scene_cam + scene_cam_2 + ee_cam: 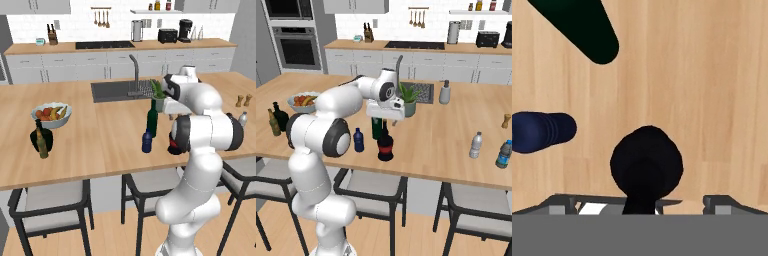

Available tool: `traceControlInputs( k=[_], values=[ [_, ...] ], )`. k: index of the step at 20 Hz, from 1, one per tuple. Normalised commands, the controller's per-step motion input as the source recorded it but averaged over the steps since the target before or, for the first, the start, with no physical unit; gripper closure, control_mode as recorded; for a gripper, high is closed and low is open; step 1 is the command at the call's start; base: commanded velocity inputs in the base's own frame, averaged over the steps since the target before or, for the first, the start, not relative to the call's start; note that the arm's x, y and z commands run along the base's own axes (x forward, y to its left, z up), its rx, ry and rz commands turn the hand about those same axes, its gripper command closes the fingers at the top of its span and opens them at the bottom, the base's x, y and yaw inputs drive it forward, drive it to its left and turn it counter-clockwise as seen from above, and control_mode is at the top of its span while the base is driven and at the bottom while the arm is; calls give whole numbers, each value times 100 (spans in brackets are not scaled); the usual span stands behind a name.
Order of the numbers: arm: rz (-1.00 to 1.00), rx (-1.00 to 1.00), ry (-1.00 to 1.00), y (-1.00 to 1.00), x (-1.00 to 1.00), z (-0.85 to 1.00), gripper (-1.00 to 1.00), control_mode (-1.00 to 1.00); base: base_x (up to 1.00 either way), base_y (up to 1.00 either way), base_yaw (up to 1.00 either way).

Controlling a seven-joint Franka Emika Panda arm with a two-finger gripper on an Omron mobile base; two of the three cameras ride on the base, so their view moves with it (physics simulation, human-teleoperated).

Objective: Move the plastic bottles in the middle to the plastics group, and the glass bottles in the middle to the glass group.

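My gripper point(387, 121) points down, open, right above the squat black bottle with the red band point(385, 145). In the hand view its thin neck point(641, 202) rises between my spread fingertips point(562, 203), with no visible contact. The tall green wine bottle point(376, 129) stands just behind it, and the small dark blue bottle point(358, 140) to its left. The same three appear as the wine bottle point(152, 120), the blue bottle point(146, 141) and the black bottle point(173, 148), half hidden by my arm. The clear water bottle point(475, 145) stands far right. The fat green bottle point(36, 138) and olive-brown bottle point(43, 146) stand far left.
A fruit bowl point(51, 114) sits behind the glass pair. A potted plant point(407, 100), the sink point(117, 90) and a soap dispenser point(444, 92) lie behind the middle bottles. Brown shakers point(243, 100) and another bluish bottle point(503, 154) are at the right end. Stools stand under the counter's front edge.
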Motion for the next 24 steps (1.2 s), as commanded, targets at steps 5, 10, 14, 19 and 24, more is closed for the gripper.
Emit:
traceControlInputs(
  k=[5,10,14,19,24],
  values=[
    [0,0,0,0,0,-20,-100,-100,0,0,0],
    [0,0,0,0,0,-2,-100,-100,0,0,0],
    [0,0,0,0,0,0,100,-100,0,0,0],
    [0,0,0,0,0,0,100,-100,0,0,0],
    [0,0,0,-11,-7,5,100,-100,0,0,0]
  ],
)
